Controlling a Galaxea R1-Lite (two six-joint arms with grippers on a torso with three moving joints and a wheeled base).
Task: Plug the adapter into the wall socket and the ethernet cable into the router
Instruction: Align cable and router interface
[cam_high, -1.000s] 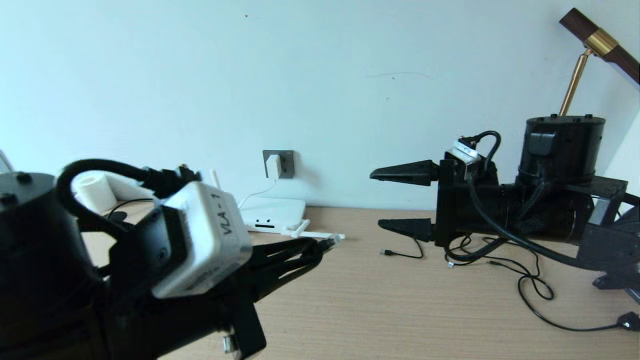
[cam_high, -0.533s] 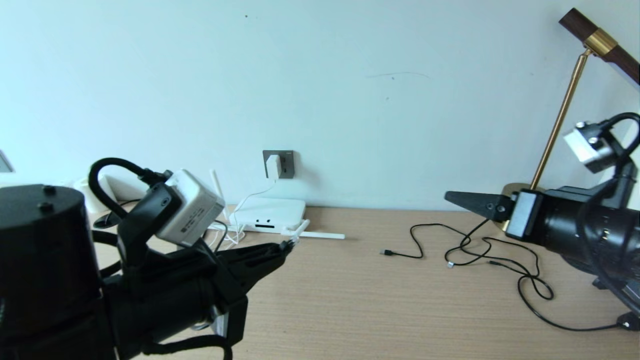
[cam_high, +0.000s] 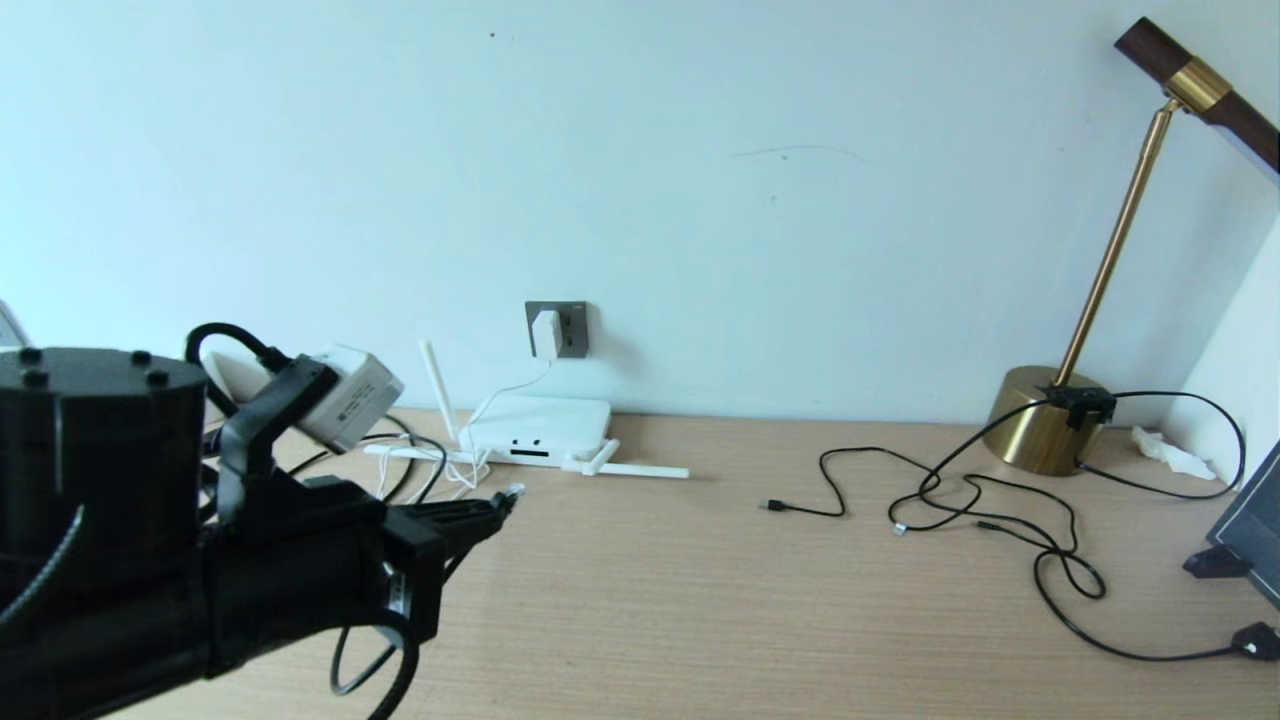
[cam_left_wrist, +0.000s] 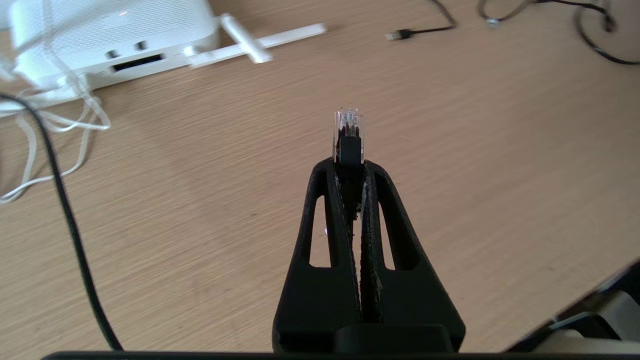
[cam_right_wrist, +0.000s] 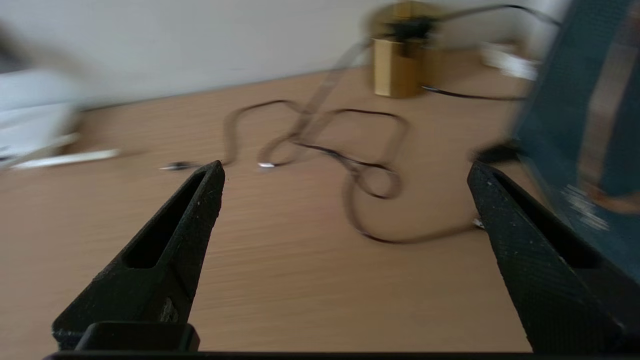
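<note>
The white adapter (cam_high: 546, 332) sits plugged in the dark grey wall socket (cam_high: 572, 328), its thin white cord hanging down to the white router (cam_high: 540, 427), which lies on the desk by the wall with stick antennas. My left gripper (cam_high: 495, 506) hovers above the desk in front of the router, shut on the ethernet cable; its clear clip plug (cam_left_wrist: 346, 125) sticks out past the fingertips, pointing right, past the router. The black cable (cam_left_wrist: 65, 215) loops back under the arm. My right gripper (cam_right_wrist: 345, 172) is open and empty, and does not show in the head view.
Thin black USB cables (cam_high: 985, 520) tangle across the desk's right half. A brass lamp (cam_high: 1045, 430) stands at the back right beside a crumpled tissue (cam_high: 1165, 452). A dark screen edge (cam_high: 1250, 540) stands at far right. Loose white cord (cam_left_wrist: 55, 125) lies by the router.
My right arm pulled back to the right and left the head view. My left gripper moved left and lower with the ethernet plug.
</note>
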